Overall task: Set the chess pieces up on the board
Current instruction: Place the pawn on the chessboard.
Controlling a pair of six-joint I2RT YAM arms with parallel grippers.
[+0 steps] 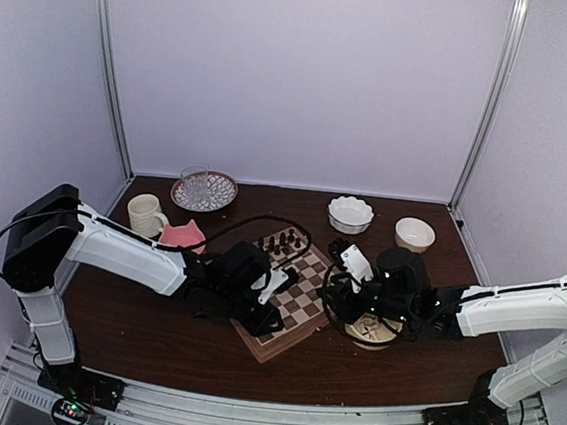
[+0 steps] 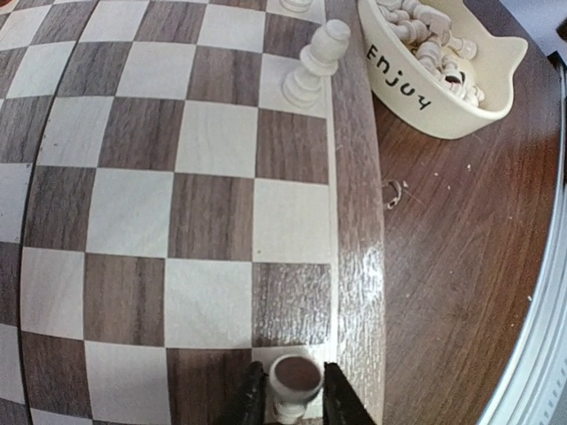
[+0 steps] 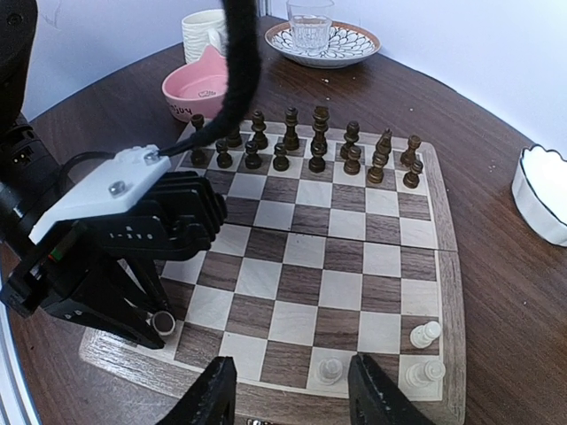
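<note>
The board lies at mid-table, with dark pieces along its far rows. My left gripper reaches down at a corner square. Its fingers stand just beside a cream chess piece whose brown felt base faces up, with thin gaps either side. The same piece shows in the right wrist view. My right gripper hangs open by the same edge row as my left, above a standing cream piece. Two more cream pieces stand near the other end of that row. An "Enjoy" bowl beside the board holds several cream pieces.
A pink bowl, a cream mug and a patterned plate with a glass sit at the back left. A white scalloped bowl and a small bowl sit at the back right. A black cable arcs over the board.
</note>
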